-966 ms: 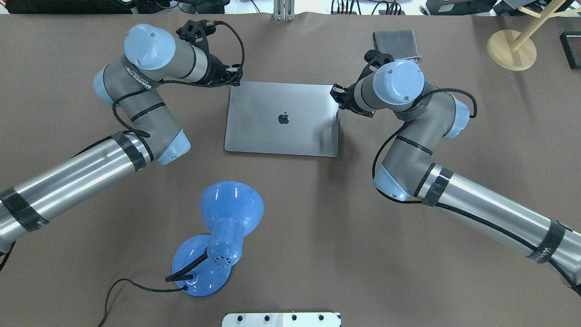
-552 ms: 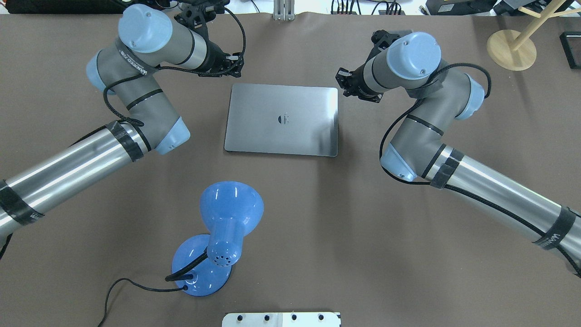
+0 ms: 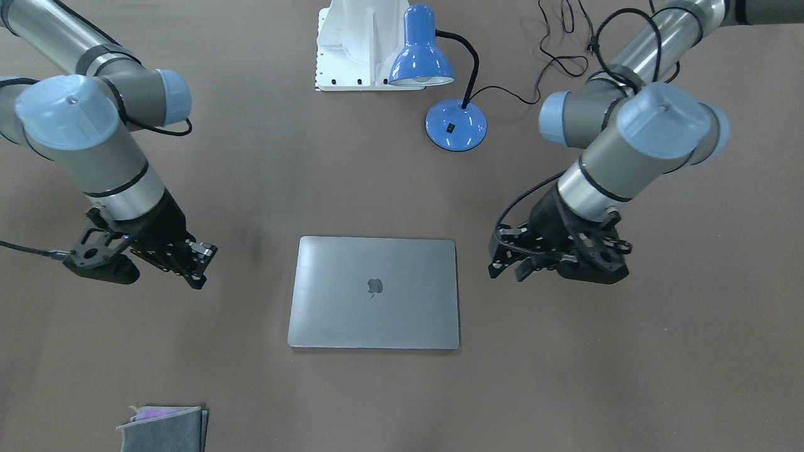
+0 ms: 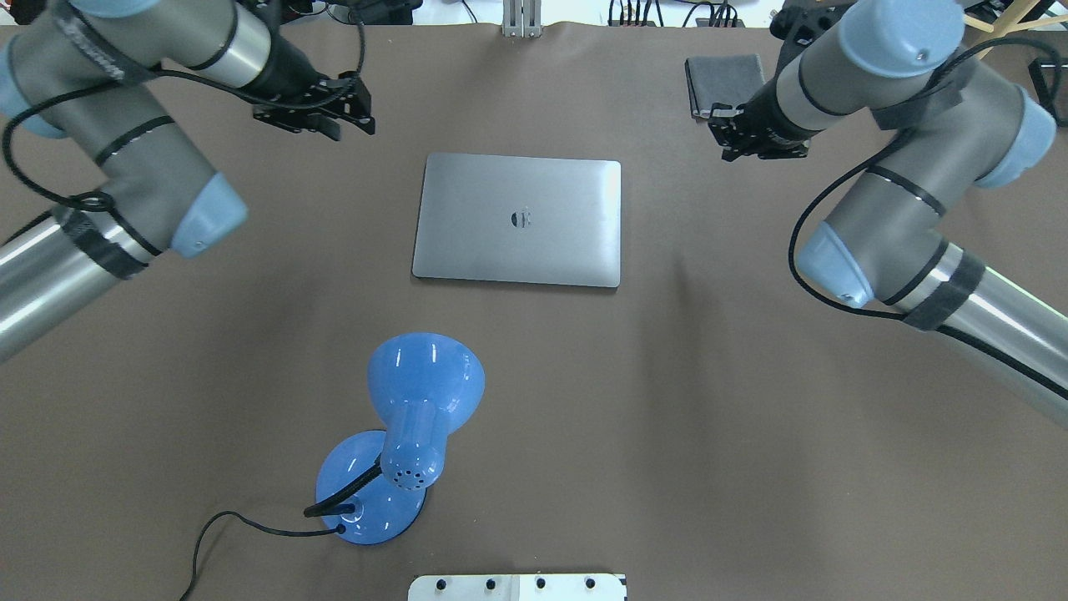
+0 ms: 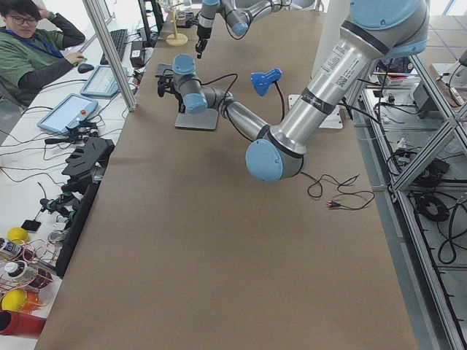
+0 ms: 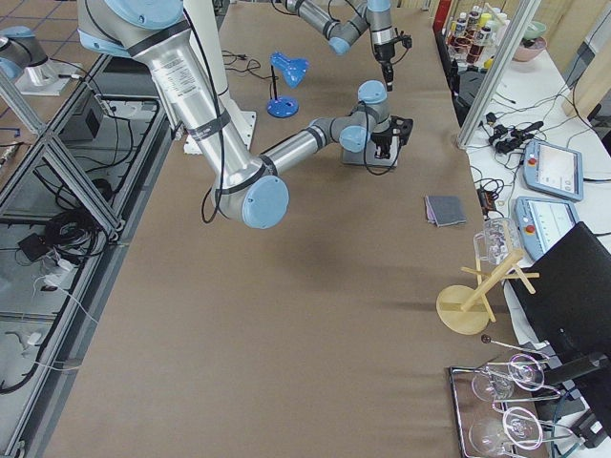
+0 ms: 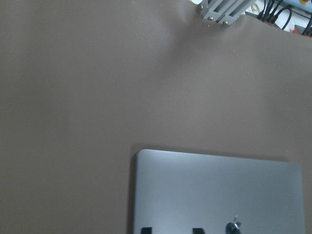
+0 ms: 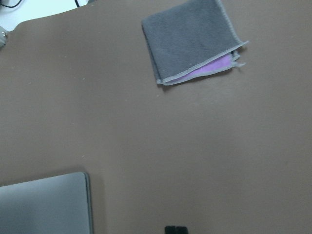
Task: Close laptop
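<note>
The space-grey laptop lies flat on the brown table with its lid down and the apple logo up; it also shows in the front view and in both wrist views. My left gripper hovers open and empty beyond the laptop's far left corner, with two fingertips apart at the bottom edge of its wrist view. My right gripper hovers off the far right corner, fingers together and empty. Neither touches the laptop.
A folded grey cloth lies at the far right, just behind my right gripper. A blue desk lamp with its cord stands near the front. A wooden stand is at the far right corner. A white bracket sits at the near edge.
Both arms have risen and swung outward from the laptop's far corners, the left one further left, the right one further right. The laptop has stayed flat with its lid down.
</note>
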Robot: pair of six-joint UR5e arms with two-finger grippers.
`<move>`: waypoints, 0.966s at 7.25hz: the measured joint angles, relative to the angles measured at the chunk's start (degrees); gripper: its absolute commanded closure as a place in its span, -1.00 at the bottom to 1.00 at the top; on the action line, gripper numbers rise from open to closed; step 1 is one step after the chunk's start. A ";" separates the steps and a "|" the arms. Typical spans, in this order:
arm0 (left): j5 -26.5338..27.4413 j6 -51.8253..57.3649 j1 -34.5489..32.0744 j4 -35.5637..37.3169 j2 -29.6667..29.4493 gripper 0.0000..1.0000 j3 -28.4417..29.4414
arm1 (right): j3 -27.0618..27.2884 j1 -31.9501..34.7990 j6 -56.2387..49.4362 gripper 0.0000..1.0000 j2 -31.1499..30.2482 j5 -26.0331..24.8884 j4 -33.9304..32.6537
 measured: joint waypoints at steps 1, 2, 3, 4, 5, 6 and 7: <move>-2.05 6.20 -3.18 2.05 3.65 -0.97 -2.46 | 2.00 1.93 -4.94 -1.00 -3.01 0.87 -1.44; -3.82 14.30 -6.73 5.46 6.81 -0.97 -4.33 | 3.45 4.04 -10.78 -1.00 -6.44 1.93 -2.17; -4.60 23.34 -9.93 9.01 10.32 -0.97 -5.88 | 5.00 6.50 -17.11 -1.00 -10.74 3.21 -2.46; -4.77 33.12 -12.96 11.70 14.22 -0.97 -6.79 | 6.98 9.28 -24.58 -1.00 -16.22 4.19 -2.59; -4.82 42.05 -16.19 13.85 17.75 -0.97 -7.21 | 8.94 12.53 -32.47 -1.00 -21.94 4.90 -2.69; -4.89 49.82 -20.08 16.23 20.55 -0.97 -7.43 | 10.36 16.97 -41.03 -1.00 -26.81 6.39 -3.43; -5.01 56.27 -24.06 19.55 22.19 -0.97 -7.61 | 11.14 21.84 -49.62 -1.00 -29.79 8.51 -5.69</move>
